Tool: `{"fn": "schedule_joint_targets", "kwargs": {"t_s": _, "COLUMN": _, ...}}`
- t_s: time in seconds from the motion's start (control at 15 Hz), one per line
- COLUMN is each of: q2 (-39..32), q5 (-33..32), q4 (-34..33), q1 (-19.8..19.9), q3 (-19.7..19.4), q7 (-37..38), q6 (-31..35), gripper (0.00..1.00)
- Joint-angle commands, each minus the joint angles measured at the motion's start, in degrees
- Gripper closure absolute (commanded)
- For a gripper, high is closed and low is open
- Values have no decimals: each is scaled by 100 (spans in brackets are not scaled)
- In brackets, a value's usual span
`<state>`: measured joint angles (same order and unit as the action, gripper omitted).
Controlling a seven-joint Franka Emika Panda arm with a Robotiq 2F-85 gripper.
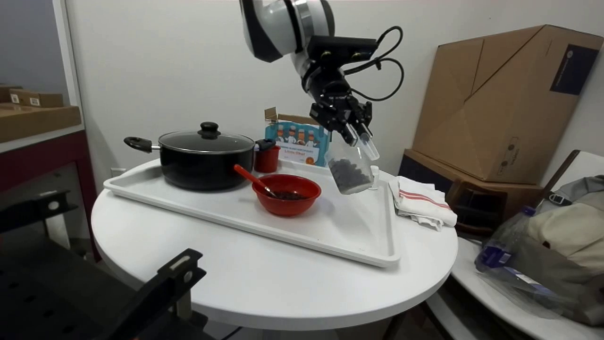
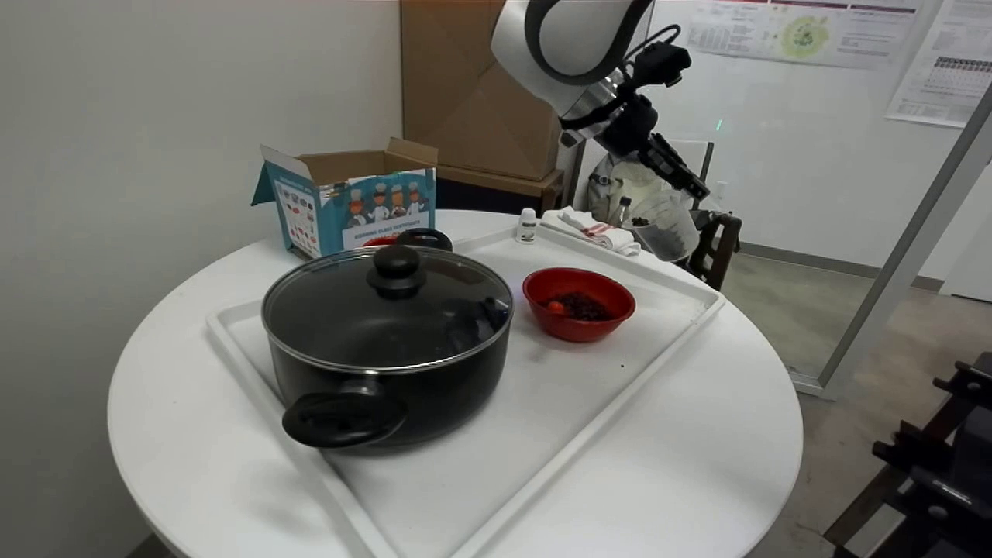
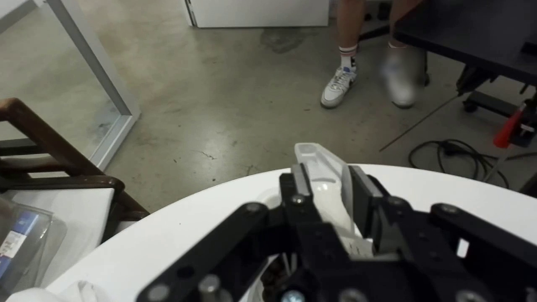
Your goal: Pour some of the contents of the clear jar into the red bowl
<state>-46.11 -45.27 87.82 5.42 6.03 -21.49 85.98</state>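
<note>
The clear jar holds dark pieces and is tilted in the air, right of the red bowl in an exterior view. The jar also shows beyond the bowl in an exterior view. My gripper is shut on the jar's see-through handle. In the wrist view the handle stands between the fingers, and the arm parts hide most of the jar. The red bowl stands upright on the tray, with dark pieces inside and a red handle-like piece sticking out.
A black lidded pot stands on the white tray beside the bowl. A red cup, a blue box and a small white bottle are behind. A folded white cloth lies beside the tray on the round table.
</note>
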Motion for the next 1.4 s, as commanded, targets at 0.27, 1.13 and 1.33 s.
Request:
{"fn": "schedule_joint_targets", "kwargs": {"t_s": 0.27, "q2": -71, "q5": 1887, "q4": -886, "q1": 495, "q3": -386, "q7": -87, "q6": 512, "gripper": 91}}
{"fn": "schedule_joint_targets", "kwargs": {"t_s": 1.13, "q2": -68, "q5": 3346, "q4": -55, "q1": 547, "q3": -772, "q7": 951, "q6": 3978, "gripper": 91}}
{"fn": "schedule_joint_targets", "kwargs": {"t_s": 1.33, "q2": -154, "q5": 3657, "q4": 423, "q1": 576, "q3": -733, "q7": 1040, "q6": 4264, "gripper": 92}}
